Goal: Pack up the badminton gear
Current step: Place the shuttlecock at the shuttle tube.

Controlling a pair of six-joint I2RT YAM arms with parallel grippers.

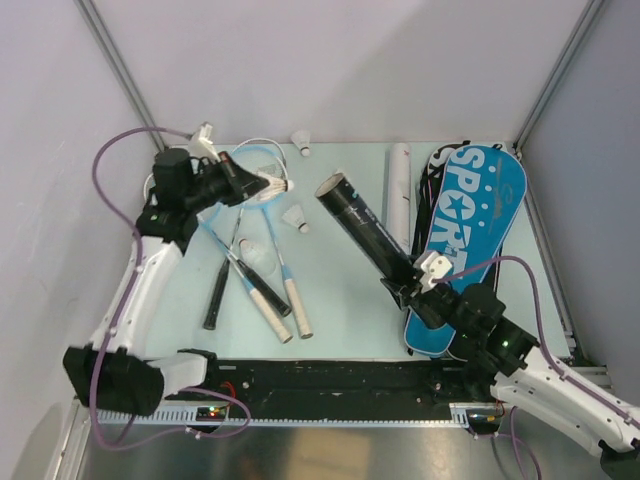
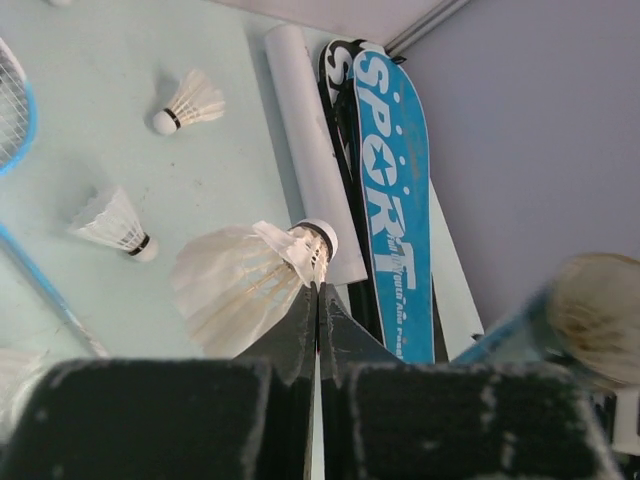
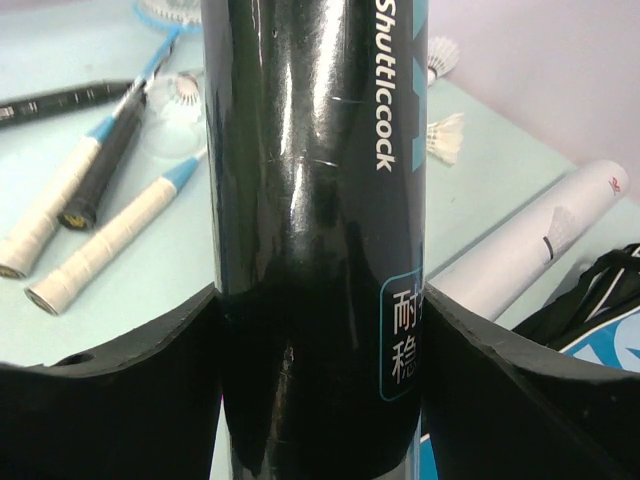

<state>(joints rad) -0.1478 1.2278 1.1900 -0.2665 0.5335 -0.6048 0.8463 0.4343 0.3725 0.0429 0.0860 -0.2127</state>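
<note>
Shuttlecock clamped in our left gripper, we are lining it cork-first with the eleven-o'clock-facing mouth of the tube our right gripper is clamping.

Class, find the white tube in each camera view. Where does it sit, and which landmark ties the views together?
Top external: white tube at upper centre-right, just left of the blue bag.
Left wrist: upper middle, left of the bag.
Right wrist: right side, above the bag.
Shared landmark: the blue bag beside it.
</note>
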